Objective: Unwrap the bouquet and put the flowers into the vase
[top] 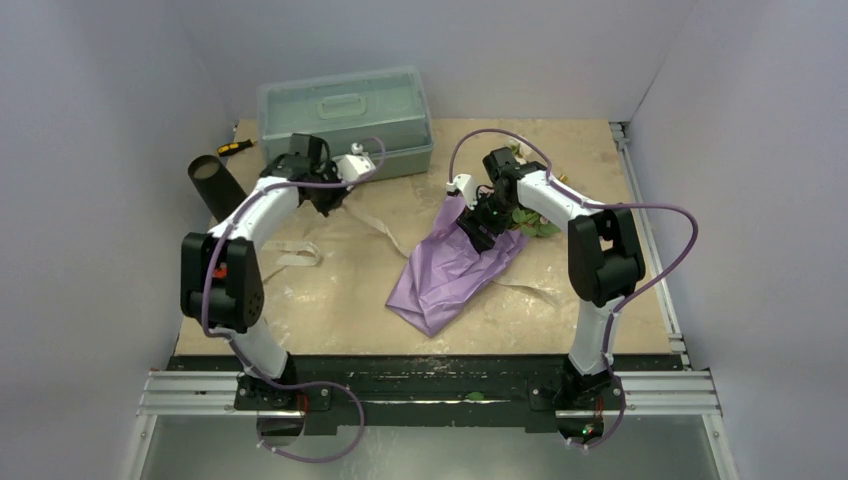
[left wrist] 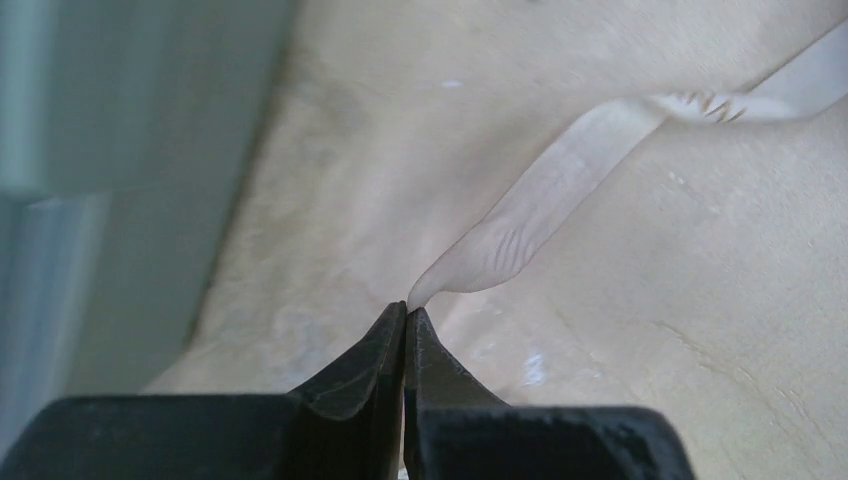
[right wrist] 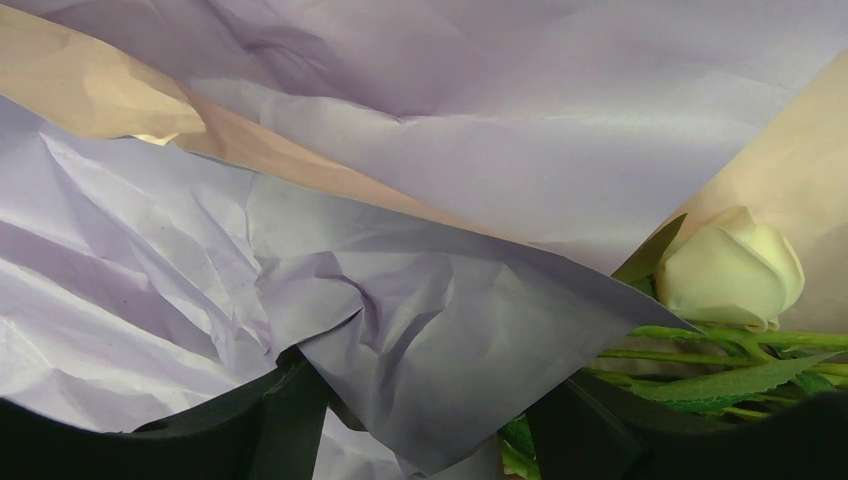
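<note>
Untied, by the look: the beige fabric ribbon (left wrist: 560, 190), its end gripped in my left pincer (left wrist: 405, 318). My right pincer (right wrist: 420, 400) stands wide, astride the crinkled purple wrapping paper (right wrist: 400, 330). The pale artificial roses (right wrist: 735, 270) just right of it are not freed. The black cylindrical vase (top: 212, 180), left of the left pincer, holds 0 flowers.

So the left arm (top: 262, 208) reaches toward the front of the toolbox, and the left hand (left wrist: 405, 312) is pinched totally closed, fingertips touching. The right arm (top: 560, 200) hooks in toward the middle, right hand (right wrist: 430, 425) angled down, jaws spread wide.
</note>
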